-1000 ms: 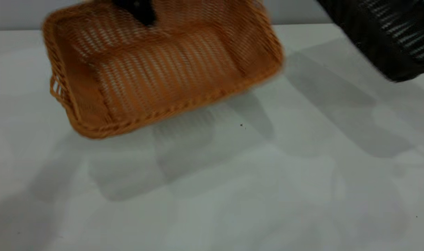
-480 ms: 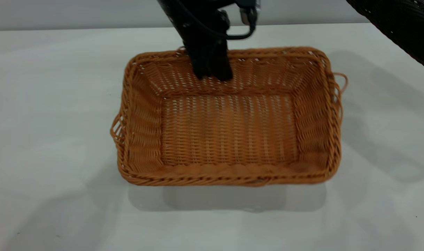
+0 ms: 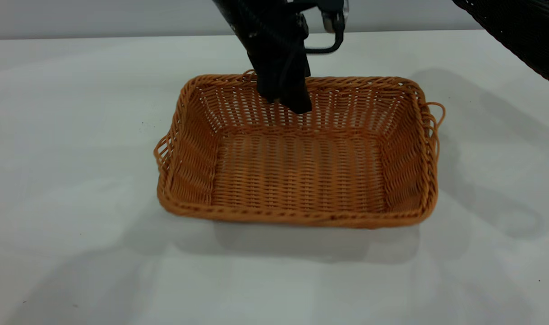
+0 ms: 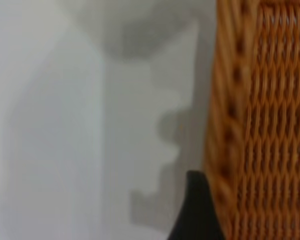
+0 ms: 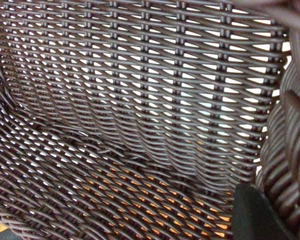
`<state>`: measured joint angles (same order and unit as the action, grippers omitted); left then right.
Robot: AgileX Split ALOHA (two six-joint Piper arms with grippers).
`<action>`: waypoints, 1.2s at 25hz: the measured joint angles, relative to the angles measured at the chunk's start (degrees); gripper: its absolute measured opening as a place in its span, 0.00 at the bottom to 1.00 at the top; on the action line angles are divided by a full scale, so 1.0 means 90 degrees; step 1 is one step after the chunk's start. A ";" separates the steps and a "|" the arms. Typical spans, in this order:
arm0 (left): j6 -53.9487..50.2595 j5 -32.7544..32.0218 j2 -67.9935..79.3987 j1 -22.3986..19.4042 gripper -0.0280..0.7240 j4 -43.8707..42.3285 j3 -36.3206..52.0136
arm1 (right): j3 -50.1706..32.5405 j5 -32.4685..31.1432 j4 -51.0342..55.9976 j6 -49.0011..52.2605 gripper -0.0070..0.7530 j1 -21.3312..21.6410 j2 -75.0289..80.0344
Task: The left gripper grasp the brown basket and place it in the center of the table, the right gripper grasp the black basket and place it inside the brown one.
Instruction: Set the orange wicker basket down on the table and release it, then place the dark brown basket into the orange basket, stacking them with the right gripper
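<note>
The brown basket (image 3: 301, 219) is low over the table (image 3: 76, 135), still tilted, near its middle. My left gripper (image 3: 285, 97) reaches down over the basket's far rim and is opening at that wall. In the left wrist view, one dark finger (image 4: 197, 210) is at the outside of the braided rim (image 4: 225, 125). The black basket (image 3: 522, 31) hangs in the air at the upper right, partly out of view. The right wrist view is filled by its dark weave (image 5: 140, 100). One finger (image 5: 255, 215) lies against the inside of the rim, so the right gripper is shut on it. Orange shows through the weave.
The pale table surface lies bare to the left of, to the right of and in front of the brown basket, with only shadows and a few dark specks. A grey wall (image 3: 98, 18) runs behind the far table edge.
The brown basket has come down from a tilted, lifted pose at the upper left and is now low over the middle, still tilted. The black basket has moved up and right.
</note>
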<state>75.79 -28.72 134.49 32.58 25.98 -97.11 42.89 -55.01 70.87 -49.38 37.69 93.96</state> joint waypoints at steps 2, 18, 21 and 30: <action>-0.0749 0.0019 -0.0244 -0.0076 0.73 -0.0044 0.0000 | 0.0000 0.0039 -0.0020 0.0007 0.11 -0.0122 0.0000; -0.4292 -0.1358 -0.1861 -0.2680 0.74 -0.0583 0.0000 | 0.0686 0.0483 -0.1797 0.0912 0.11 -0.3153 0.0157; -0.4338 -0.1454 -0.1861 -0.2791 0.74 -0.0600 0.0000 | 0.1187 0.0462 -0.2401 0.1589 0.11 -0.3704 0.0418; -0.4351 -0.1528 -0.1861 -0.2791 0.74 -0.0593 0.0000 | 0.2230 0.0534 -0.2753 0.2299 0.11 -0.4591 0.1634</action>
<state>36.64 -42.47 117.74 7.46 20.64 -97.11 62.97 -50.21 46.09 -28.69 -3.63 108.67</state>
